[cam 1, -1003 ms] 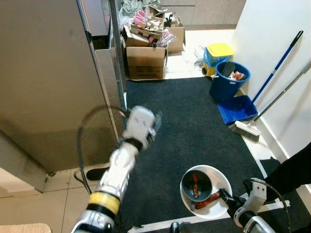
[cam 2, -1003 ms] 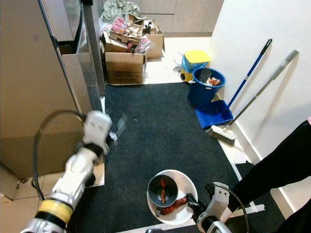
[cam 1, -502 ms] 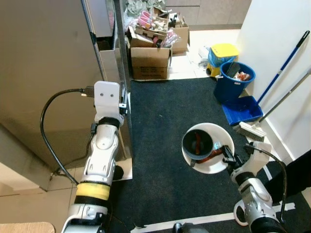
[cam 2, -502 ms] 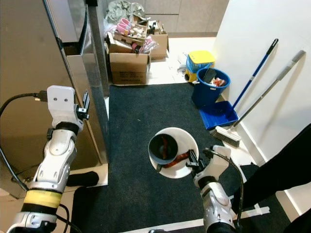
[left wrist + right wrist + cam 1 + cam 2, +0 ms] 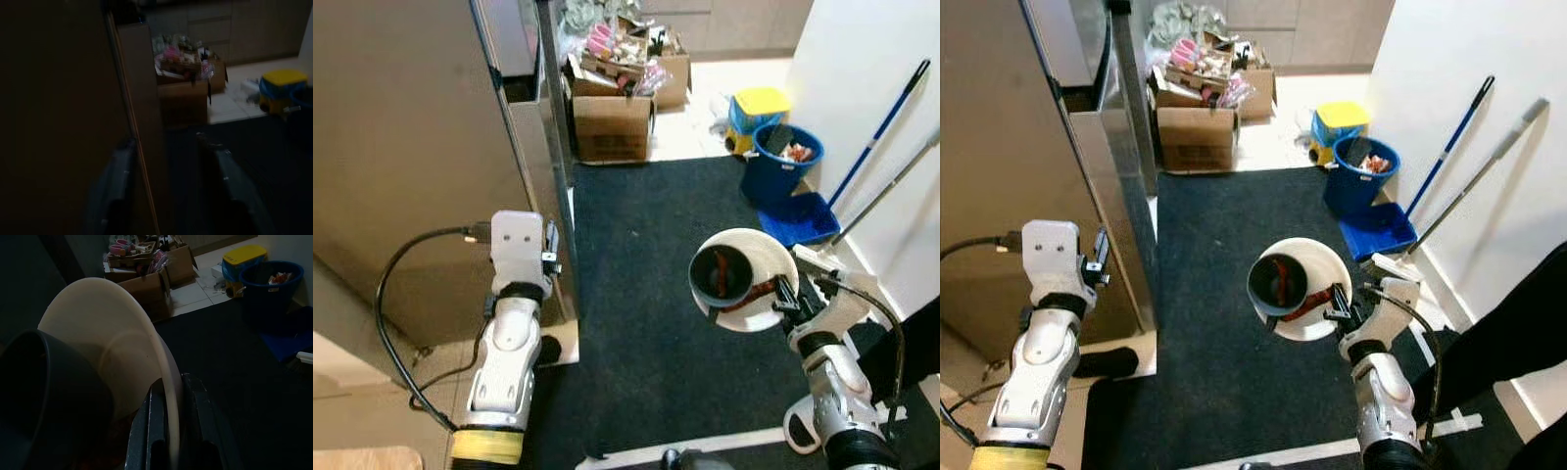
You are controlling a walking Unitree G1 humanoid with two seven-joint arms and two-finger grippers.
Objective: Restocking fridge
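Fridge (image 5: pixel 421 147) fills the frame's upper left; left gripper (image 5: pixel 551 257) raised at its door edge, fingers parted. Right gripper (image 5: pixel 787 294), lower right, pinches a white plate (image 5: pixel 764 257) carrying a dark bowl (image 5: pixel 722 275) and sausages, above black carpet (image 5: pixel 656 235). Cardboard boxes (image 5: pixel 612 122), blue bucket (image 5: pixel 781 162), dustpan, brooms beyond.

The silver, jointed left arm (image 5: pixel 509 352) carries a yellow band, a white boxy wrist block and a looping black cable. The silver right arm (image 5: pixel 832 387) ends in what look like black fingers (image 5: pixel 155 431).
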